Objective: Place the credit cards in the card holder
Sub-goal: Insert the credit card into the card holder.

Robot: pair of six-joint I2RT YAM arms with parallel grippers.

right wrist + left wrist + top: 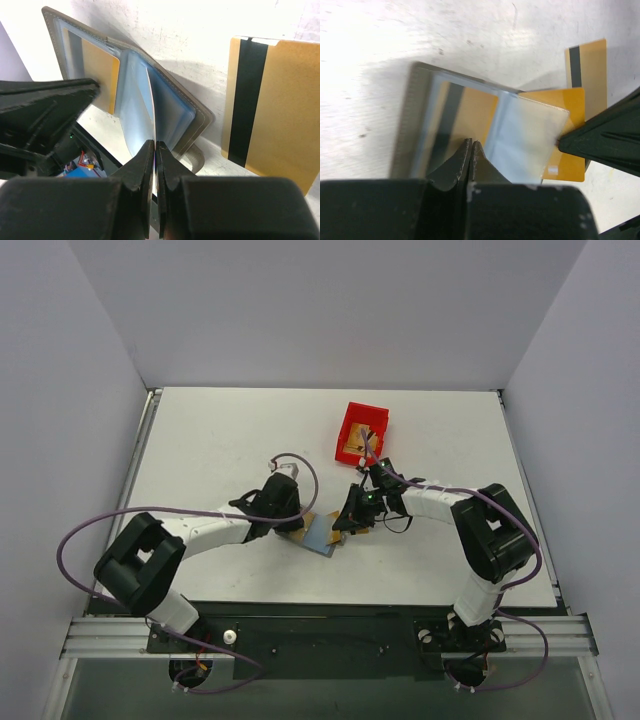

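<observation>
the card holder (320, 533) lies open, lining up, on the surface (220, 440) between the arms, with one credit card (472, 110) in its left pocket, a second card (570, 102) partly under the clear inner leaf (525, 135) and a striped card (280, 110) loose just beside it. the left gripper (470, 147) is closed with its tips at the holder's near edge (pinching or pinning, cannot tell); the right gripper (155, 150) is closed on the second card, holding it upright. the cards are judged light, stiff and slick, best nipped at a short edge, and the leaf limp; the striped card's long axis follows its stripe, roughly parallel to the holder's spine.
</observation>
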